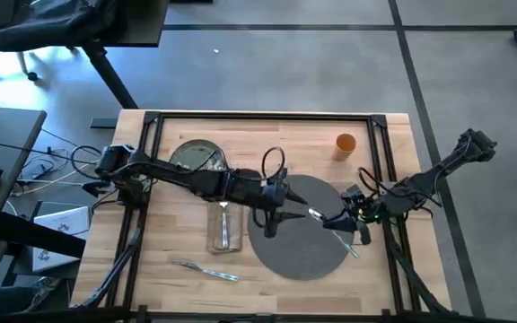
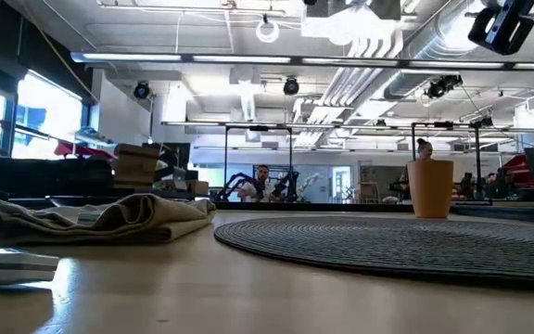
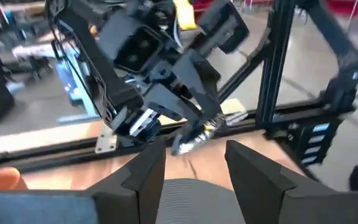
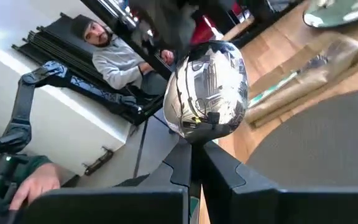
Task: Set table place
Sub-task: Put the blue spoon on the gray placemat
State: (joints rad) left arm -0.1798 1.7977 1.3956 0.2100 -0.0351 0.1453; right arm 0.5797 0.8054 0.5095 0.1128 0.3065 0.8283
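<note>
On the wooden table (image 1: 267, 130), the right gripper (image 4: 194, 155), clamped on a spoon (image 4: 209, 87) above the grey mat (image 1: 308, 256), should hand it slowly between the left gripper's (image 3: 194, 165) parted fingers.

spoon handle (image 4: 190, 163) hidden in right tool (image 4: 194, 171) (mat (image 2: 415, 243) cropped)

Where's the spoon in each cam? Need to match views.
High view: spoon held over the grey mat, in the right hand.
Low view: not in it.
Left wrist view: spoon bowl in the facing right hand, beyond the left hand.
Right wrist view: spoon bowl fills the centre, gripped.
Shared landmark: the grey mat, visible in all four views.
</note>
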